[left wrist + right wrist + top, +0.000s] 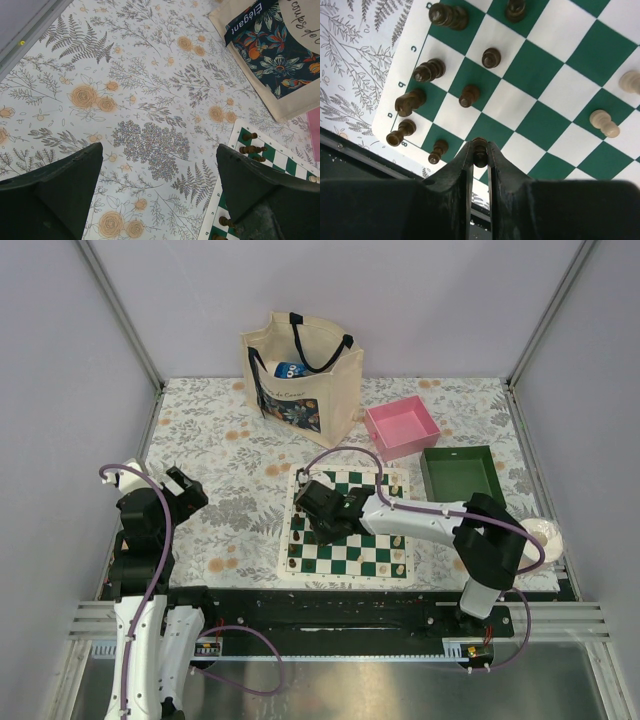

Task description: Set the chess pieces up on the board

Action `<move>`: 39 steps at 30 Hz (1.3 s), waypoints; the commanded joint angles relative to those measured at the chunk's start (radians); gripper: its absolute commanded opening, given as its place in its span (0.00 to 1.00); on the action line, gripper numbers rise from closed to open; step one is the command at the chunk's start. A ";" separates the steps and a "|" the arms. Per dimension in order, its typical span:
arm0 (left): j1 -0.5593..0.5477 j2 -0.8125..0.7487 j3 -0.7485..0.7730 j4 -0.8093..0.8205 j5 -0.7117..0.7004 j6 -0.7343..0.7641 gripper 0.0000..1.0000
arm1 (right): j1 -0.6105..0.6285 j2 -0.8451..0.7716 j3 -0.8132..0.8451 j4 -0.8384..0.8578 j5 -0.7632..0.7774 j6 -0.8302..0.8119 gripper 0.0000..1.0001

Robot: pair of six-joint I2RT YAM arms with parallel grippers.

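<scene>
**RIGHT ARM GRIPPING A DARK PAWN OVER THE BOARD**

You are seeing the right fingers [456, 172] pinching narrow on a dark pawn [480, 152], which is sitting between their tips. The pawn is hanging at a corner of the board [372, 558], just beside the other dark pieces [427, 70] that are crowding the lettered edge. Whether it is touching the board, you cannot tell. Two cream pieces [604, 122] are standing well apart from it, across the checks.

The left fingers [60, 195] are spreading wide and holding nothing. They are hovering over the floral counter [220, 460], beside the board's left edge.

A tote bag [300, 375], a pink tray [402, 427] and a green tray [460, 472] are sitting beyond the board.
</scene>
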 commanded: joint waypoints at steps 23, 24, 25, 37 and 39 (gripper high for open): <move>0.011 -0.005 -0.006 0.045 0.030 0.000 0.99 | 0.079 0.098 0.096 0.005 0.016 0.024 0.17; 0.011 -0.005 -0.008 0.045 0.030 0.000 0.99 | 0.077 0.101 0.099 0.005 0.011 0.025 0.17; 0.011 -0.005 -0.006 0.045 0.032 0.000 0.99 | 0.079 0.105 0.104 0.008 0.011 0.025 0.17; 0.014 -0.008 -0.009 0.045 0.032 0.000 0.99 | 0.080 0.150 0.122 0.020 -0.002 0.019 0.18; 0.014 -0.009 -0.009 0.045 0.033 0.000 0.99 | 0.079 0.153 0.123 0.022 -0.002 0.018 0.18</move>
